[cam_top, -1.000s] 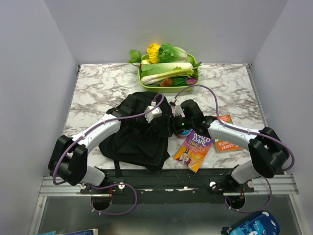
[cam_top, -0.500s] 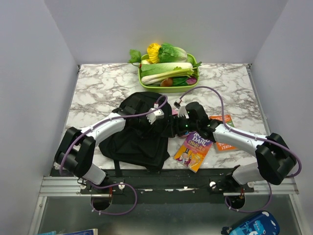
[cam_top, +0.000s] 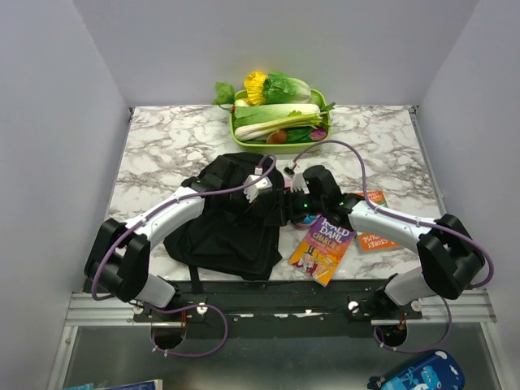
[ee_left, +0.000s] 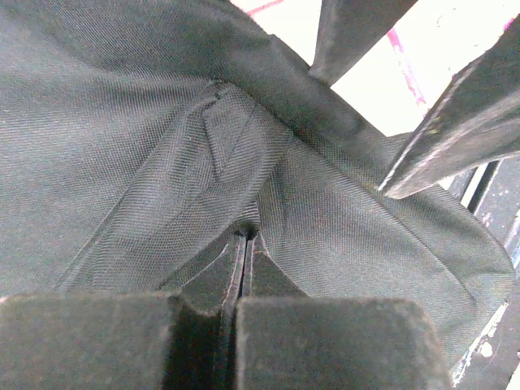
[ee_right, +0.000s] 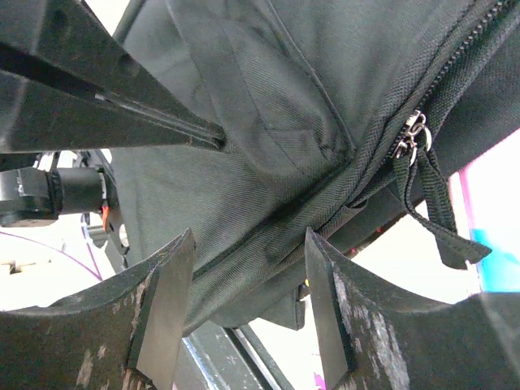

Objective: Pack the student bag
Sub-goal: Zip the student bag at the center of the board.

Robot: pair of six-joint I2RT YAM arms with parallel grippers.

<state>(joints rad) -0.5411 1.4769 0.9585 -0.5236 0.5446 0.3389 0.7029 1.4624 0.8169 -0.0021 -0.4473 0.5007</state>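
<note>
Left arm and right arm both have white link shells, bulky black joint housings and a thin purple cable looped alongside, with a green light on the right wrist and the right pincer with scuffed black fingers.

Left gripper jaws, half open a second ago, now tight together on student bag fabric.

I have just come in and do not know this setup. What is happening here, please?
Two robot arms are working on a black student bag lying on the marble table. The left gripper is shut on a fold of the bag's fabric. The right gripper is open, with the bag's zip edge between its jaws. Two books lie beside the bag, not yet packed.
</note>
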